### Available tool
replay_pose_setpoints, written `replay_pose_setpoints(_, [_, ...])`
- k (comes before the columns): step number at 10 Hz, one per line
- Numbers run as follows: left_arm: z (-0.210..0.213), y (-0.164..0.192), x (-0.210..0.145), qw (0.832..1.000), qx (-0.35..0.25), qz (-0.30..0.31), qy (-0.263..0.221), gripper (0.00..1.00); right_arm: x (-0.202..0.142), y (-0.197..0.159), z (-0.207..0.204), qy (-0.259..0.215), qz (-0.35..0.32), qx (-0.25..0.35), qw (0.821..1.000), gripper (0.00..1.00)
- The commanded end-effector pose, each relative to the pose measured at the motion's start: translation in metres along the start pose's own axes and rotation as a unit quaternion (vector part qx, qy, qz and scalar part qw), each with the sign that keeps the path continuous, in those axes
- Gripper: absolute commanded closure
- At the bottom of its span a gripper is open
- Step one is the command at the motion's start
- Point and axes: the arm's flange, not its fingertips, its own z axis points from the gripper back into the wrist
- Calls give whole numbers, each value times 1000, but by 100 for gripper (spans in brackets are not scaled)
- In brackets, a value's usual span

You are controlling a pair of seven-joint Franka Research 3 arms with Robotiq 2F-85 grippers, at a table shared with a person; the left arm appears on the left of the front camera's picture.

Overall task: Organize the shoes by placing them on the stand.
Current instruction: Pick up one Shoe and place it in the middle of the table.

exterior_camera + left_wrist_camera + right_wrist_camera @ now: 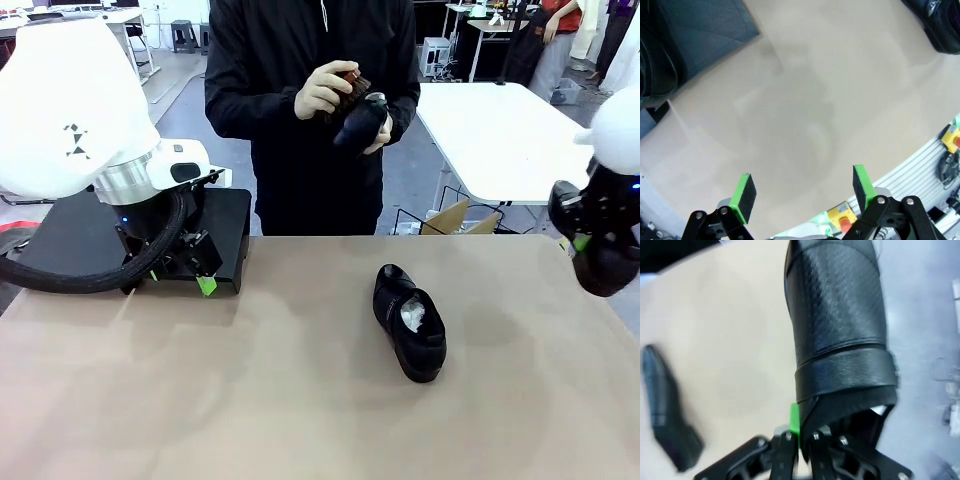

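The stand [230, 225] sits low and black at the far left of the counter [250, 410]. Just in front of the stand hangs the left gripper [181, 282], over bare counter, its green-padded fingers [745, 195] spread wide with nothing between them. Well to the right of the stand, about mid-counter, a loose shoe [410, 320] lies on its sole, glossy black with white paper showing inside. Farthest from the stand, at the counter's right edge, the right gripper [797, 427] has its fingers pinched shut on the rim of a gripped shoe [840, 330] of grained black leather. I cannot tell whether that shoe touches the counter. Beyond the counter's far edge, to the right of the stand, a person in a dark top holds a third shoe [360, 122] in the lower hand, with something brown [352, 80] in the upper hand [322, 92].
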Motion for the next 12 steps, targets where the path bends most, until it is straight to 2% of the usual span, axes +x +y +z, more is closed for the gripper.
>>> replay_pose_setpoints(1, [0,0,-2,1000,-3,3,-8,0,-56,11,27,-10,67,-54,996,100])
replay_pose_setpoints(2, [0,0,-2,1000,-3,3,-8,0,0,0,0,0,0,0,1000,100])
replay_pose_setpoints(4, [0,0,-2,1000,-3,3,-8,0,0,0,0,0,0,0,1000,100])
replay_pose_setpoints(5, [0,0,-2,1000,-3,3,-8,0,-34,4,16,1,19,-17,1000,100])
replay_pose_setpoints(6, [0,0,-2,1000,-3,3,-8,0,-50,38,39,-27,-3,0,1000,100])
replay_pose_setpoints(8, [0,0,-2,1000,-3,3,-8,0,-93,110,96,-40,27,50,998,100])
replay_pose_setpoints(9, [0,0,-2,1000,-3,3,-8,0,-113,130,112,-39,65,45,996,100])
replay_pose_setpoints(10, [0,0,-2,1000,-3,3,-8,0,-122,133,117,-68,154,11,986,100])
replay_pose_setpoints(11, [0,0,-2,1000,-3,3,-8,0,-101,118,100,-37,54,39,997,100])
replay_pose_setpoints(12, [0,0,-2,1000,-3,3,-8,0,-101,118,100,-37,54,39,997,100])
